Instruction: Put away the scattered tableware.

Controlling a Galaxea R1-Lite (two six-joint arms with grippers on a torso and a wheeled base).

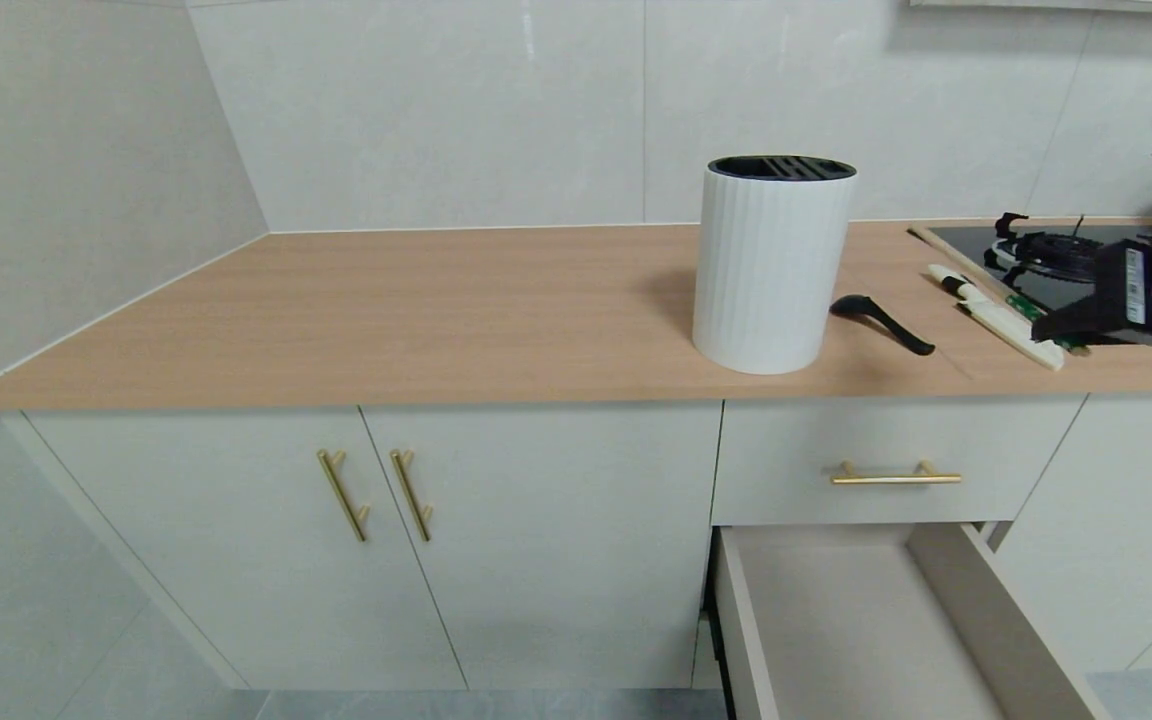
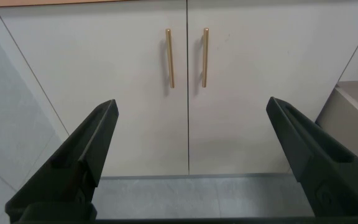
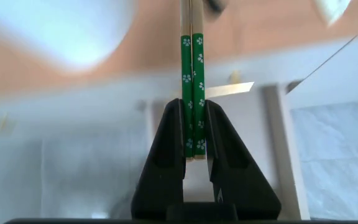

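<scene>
Two fingers of the left gripper [image 2: 190, 106] stand wide apart, held low facing the cabinet doors [image 2: 129, 112]. On the desk [image 1: 436, 310] a white holder [image 1: 771, 265] stands with a black spoon [image 1: 881, 320] just beside it. Farther right, near the stove [image 1: 1046, 250], the right gripper [image 3: 193, 104] has its fingers closed on green-patterned chopsticks [image 3: 191, 56], a grasp seen plainly in the right wrist view.

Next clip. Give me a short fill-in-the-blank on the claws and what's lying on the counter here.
1. The right claw is shut on a pair of green-patterned ____.
2. The left claw hangs ____ before the cabinet doors.
3. The black spoon lies on the counter to the robot's ____ of the white holder.
4. Below the counter, the bottom ____ stands open.

Missing words: chopsticks; open; right; drawer.
</scene>
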